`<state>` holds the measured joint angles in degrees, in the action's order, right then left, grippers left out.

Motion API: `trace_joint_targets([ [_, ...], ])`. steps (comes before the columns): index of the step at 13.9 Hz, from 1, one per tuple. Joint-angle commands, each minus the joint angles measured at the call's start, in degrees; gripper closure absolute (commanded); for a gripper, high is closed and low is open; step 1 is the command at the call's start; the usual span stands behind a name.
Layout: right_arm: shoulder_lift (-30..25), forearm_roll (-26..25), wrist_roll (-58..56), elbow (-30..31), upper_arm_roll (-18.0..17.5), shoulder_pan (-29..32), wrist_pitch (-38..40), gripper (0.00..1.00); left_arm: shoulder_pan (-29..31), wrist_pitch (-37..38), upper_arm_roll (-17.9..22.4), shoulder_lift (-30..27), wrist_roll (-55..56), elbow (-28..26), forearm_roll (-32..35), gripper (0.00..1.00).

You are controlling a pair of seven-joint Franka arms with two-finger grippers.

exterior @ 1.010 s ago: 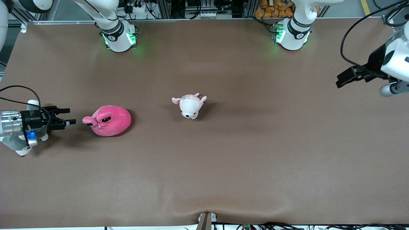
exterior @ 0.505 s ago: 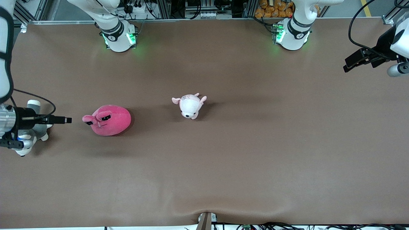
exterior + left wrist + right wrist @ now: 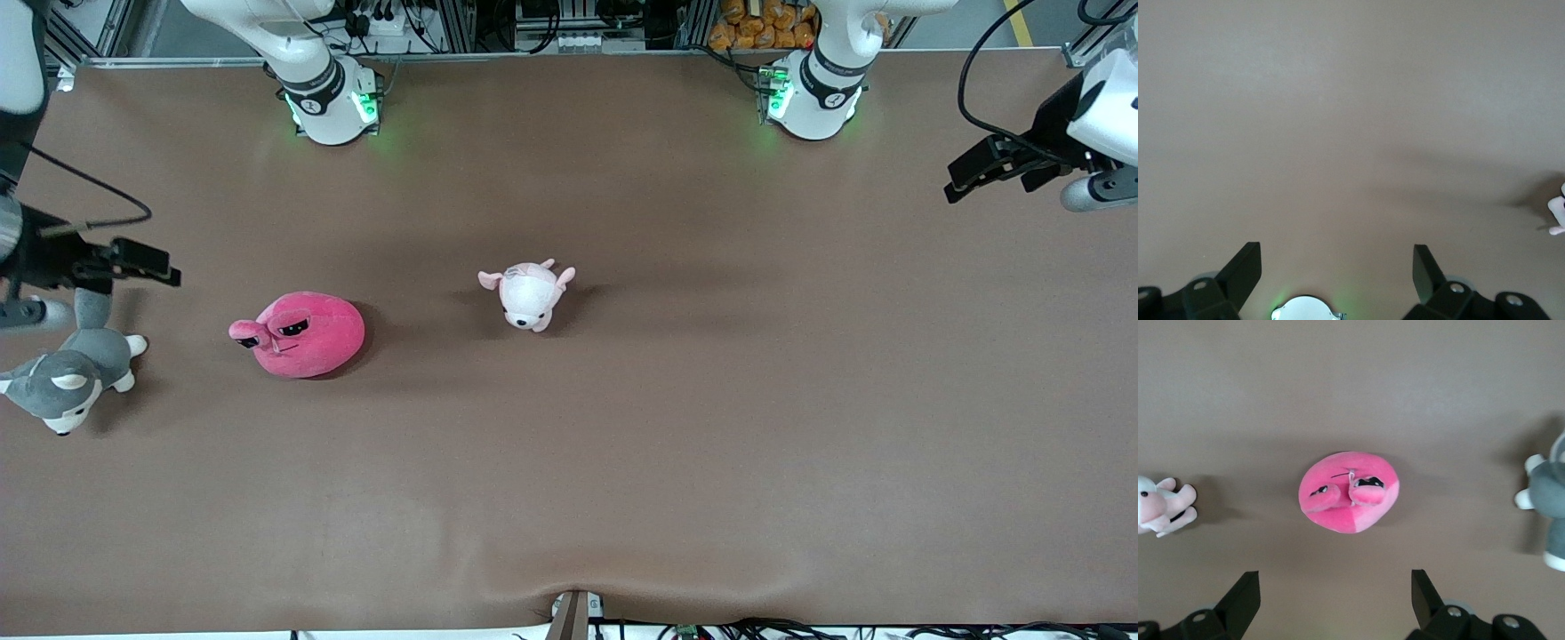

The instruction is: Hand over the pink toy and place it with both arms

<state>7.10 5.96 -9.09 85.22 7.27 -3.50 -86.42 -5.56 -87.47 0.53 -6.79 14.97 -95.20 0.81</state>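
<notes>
Round hot-pink pink toy [image 3: 307, 335], sleepy-eyed

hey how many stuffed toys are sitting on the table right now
3. The pink toy lies toward the right arm's end; the grey husky plush at that end's edge; the pale pink-and-white plush near the table's middle. None looks hidden.

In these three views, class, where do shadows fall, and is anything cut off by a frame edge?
Front view: soft shadows beside the pink toy and pale plush. Left wrist view: a faint shadow band; that plush is clipped. Right wrist view: the husky plush is cropped.
</notes>
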Motion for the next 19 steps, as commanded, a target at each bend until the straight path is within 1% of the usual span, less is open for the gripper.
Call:
trace_joint_targets([
  [1, -4.36, -1.30, -4.09, 3.37, 3.11, -0.81, -0.43, 0.00, 5.20, -0.60, -4.39, 1.17, -0.82, 0.98, 0.25, 0.00],
  [2, -5.24, -1.30, -3.83, 3.90, 2.67, 0.42, 0.71, 0.00, 5.21, -0.60, -4.48, 1.17, -0.82, 0.90, 0.16, 0.00],
  [4, -7.96, -1.30, -3.22, 7.31, -0.74, 3.66, 0.64, 0.00, 5.12, -0.42, -4.57, 1.34, 0.15, 0.98, 0.16, 0.00],
  [5, -9.20, -1.30, -2.26, 8.72, -1.81, 4.64, 0.37, 0.00, 5.04, -0.34, -4.57, 1.43, -0.11, 0.98, 0.16, 0.00],
  [6, -9.99, -1.30, -0.25, 9.52, -2.08, 4.73, 0.37, 0.00, 5.12, -0.34, -4.57, 1.43, -0.64, 1.07, 0.16, 0.00],
  [10, -10.53, -1.30, 6.18, 9.53, -4.80, 5.70, 0.81, 0.00, 4.68, -0.34, -4.57, 1.87, -0.55, 1.25, 0.42, 0.00],
  [11, -10.61, -1.56, 6.80, 9.53, -5.24, 5.61, 0.81, 0.00, 4.68, -0.34, -4.57, 1.87, -0.90, 1.25, 0.42, 0.00],
  [16, -10.61, -5.60, 6.81, 9.18, -5.24, 4.74, -1.30, 0.00, 5.30, 0.98, -3.96, 1.35, -6.16, 1.77, 0.60, 0.00],
  [19, -10.44, -5.78, 6.28, 8.74, -4.98, 4.38, -1.12, 0.00, 5.21, 0.98, -3.87, 1.43, -6.88, 2.56, 2.44, 0.00],
])
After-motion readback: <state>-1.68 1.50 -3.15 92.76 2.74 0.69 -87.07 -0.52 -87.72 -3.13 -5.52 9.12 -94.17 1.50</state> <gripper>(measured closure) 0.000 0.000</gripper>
